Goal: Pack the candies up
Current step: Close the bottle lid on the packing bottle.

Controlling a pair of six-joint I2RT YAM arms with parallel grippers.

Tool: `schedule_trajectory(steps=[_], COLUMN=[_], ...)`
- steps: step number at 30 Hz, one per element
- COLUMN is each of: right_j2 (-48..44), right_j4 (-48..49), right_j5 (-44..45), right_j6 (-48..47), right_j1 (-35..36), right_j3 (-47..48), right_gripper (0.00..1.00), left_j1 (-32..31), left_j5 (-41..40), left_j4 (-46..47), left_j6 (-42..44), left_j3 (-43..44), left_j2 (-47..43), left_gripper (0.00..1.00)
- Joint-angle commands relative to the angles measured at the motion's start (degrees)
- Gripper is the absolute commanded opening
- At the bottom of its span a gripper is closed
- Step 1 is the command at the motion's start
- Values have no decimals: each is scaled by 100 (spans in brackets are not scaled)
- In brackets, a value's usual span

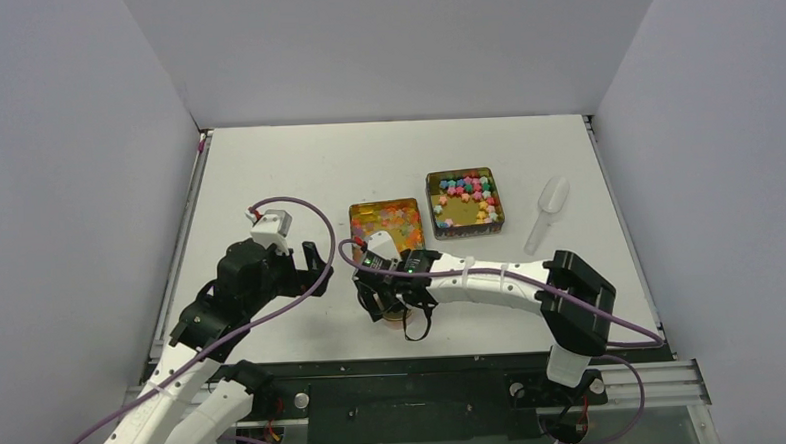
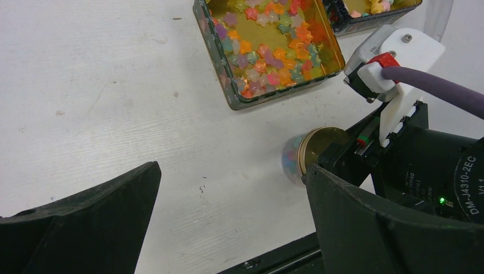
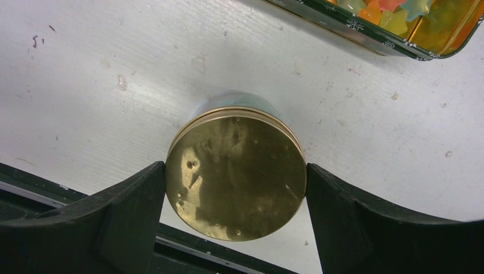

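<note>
White table point(image 1: 267, 167), grey walls. Candies point(image 1: 465, 191) are held in two square tins point(image 2: 216, 57), some in the jar point(image 2: 291, 161). Gold lid point(image 3: 235, 177) is clamped by right gripper point(image 1: 398, 304). Left gripper point(image 2: 231, 171) is spread wide, nothing held. "DM-J4310-2EC" is printed on a motor point(image 2: 451, 171).

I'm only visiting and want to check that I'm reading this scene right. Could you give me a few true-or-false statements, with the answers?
1. The right hand grips the gold lid from both sides. True.
2. The left hand holds the scoop. False: it is open and empty, and the scoop lies on the table beside the right tray.
3. Candies lie in both the left tray and the right tray. True.
4. The jar sits inside a tray. False: it is on the bare table, in front of the trays.
</note>
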Motion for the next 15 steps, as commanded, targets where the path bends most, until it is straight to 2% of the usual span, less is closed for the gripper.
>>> schedule_trajectory(steps=[1,15], right_j2=[38,-262], right_j4=[164,95], right_j5=[-148,69], right_j6=[225,237], right_j1=[-8,-12], right_j3=[-376,-768], right_gripper=[67,70], left_j1=[-8,-8], left_j5=[64,72], left_j4=[157,172], left_j6=[29,29], left_j3=[56,56], left_j2=[19,109], left_gripper=[96,96])
